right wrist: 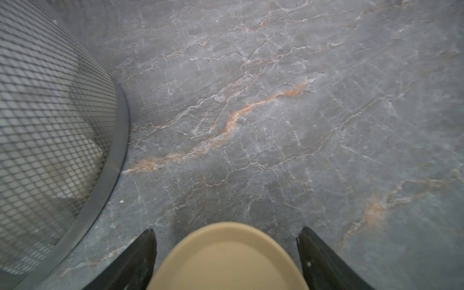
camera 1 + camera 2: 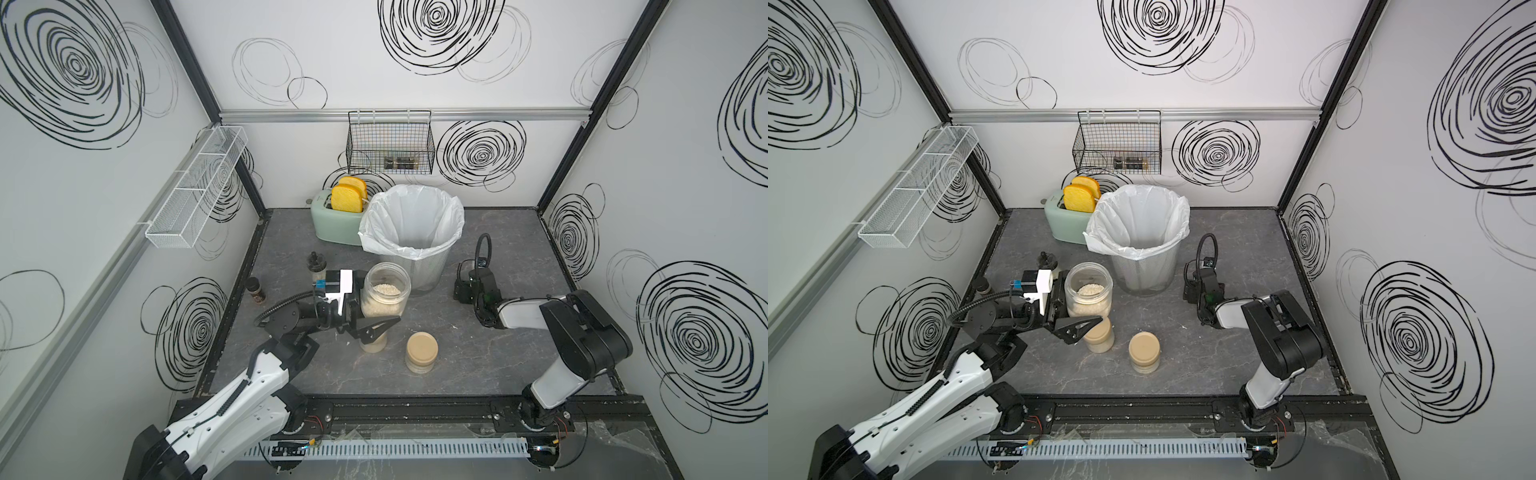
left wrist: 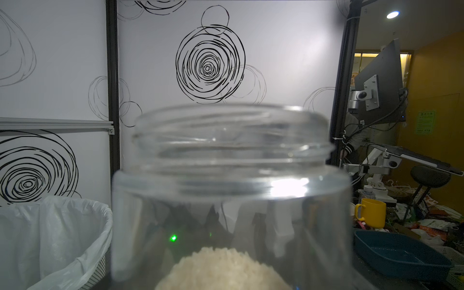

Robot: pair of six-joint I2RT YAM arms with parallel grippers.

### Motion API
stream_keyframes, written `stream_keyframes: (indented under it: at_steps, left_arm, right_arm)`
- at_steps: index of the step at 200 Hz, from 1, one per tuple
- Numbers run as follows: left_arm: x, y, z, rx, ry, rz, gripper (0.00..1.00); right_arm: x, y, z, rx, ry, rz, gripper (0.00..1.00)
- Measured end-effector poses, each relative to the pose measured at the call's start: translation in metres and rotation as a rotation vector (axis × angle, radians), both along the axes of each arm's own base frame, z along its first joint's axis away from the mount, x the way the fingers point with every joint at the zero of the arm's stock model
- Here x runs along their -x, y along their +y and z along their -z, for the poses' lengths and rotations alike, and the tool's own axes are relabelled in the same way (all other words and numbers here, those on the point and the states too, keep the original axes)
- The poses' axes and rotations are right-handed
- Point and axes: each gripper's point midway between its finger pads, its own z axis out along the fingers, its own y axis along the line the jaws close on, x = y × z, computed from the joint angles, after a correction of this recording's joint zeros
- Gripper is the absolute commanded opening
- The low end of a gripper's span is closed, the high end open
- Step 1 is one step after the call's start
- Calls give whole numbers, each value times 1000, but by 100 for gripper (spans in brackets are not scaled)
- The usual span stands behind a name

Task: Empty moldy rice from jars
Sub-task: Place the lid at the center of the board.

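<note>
In both top views the left hand grips a clear cylindrical wide-mouth jar round its body, left of frame centre, upright and lidless; the off-white moldy rice fills its lower part; just up and right of it a wire-mesh bin with a white liner stands on the grey marbled surface; a second clear jar with tan lid stands partly under the hand's near finger; a third clear jar with tan lid stands apart, lower right of it; the right hand hangs low, right of the bin.

In the left wrist view the open jar fills the centre; the rice heaps at the bottom edge; the bin's liner shows lower left.

In the right wrist view the right hand's black fingers, spread wide, hold a flat round tan lid at bottom centre, blurred and clear of the surface; the bin's mesh wall curves along the left edge.
</note>
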Motion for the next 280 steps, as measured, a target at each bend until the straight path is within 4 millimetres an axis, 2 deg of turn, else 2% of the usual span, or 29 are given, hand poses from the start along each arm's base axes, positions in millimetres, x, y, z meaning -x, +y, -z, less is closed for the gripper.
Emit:
stream_keyframes:
  at_steps: [79,100,121,144,180,208,222,236,259,280]
  left_arm:
    - [-4,5,4,1,0,-33,58]
    - [-6,5,6,0,6,-40,59]
    - [-8,6,8,-3,11,-45,59]
    - [-11,7,10,-10,18,-55,59]
    - [-16,6,15,-23,30,-68,59]
    - [-23,5,22,-47,44,-86,59]
    - [-29,4,22,-58,51,-96,59]
    - [-36,3,20,-63,50,-108,59]
    - [-51,2,13,-68,52,-126,59]
    - [-69,0,5,-74,49,-143,59]
  right_arm:
    - [-3,7,6,25,4,20,97]
    - [-3,7,5,26,6,18,100]
    - [-1,8,0,31,14,3,98]
    - [-2,7,-24,10,-20,-2,98]
    - [-1,-7,-95,-79,-149,7,98]
    - [21,-10,-147,-155,-248,-46,98]
    - [40,-7,-160,-196,-277,-97,98]
    - [61,-4,-158,-233,-281,-144,98]
    - [94,-2,-137,-296,-254,-190,98]
    - [112,-1,-122,-335,-226,-218,98]
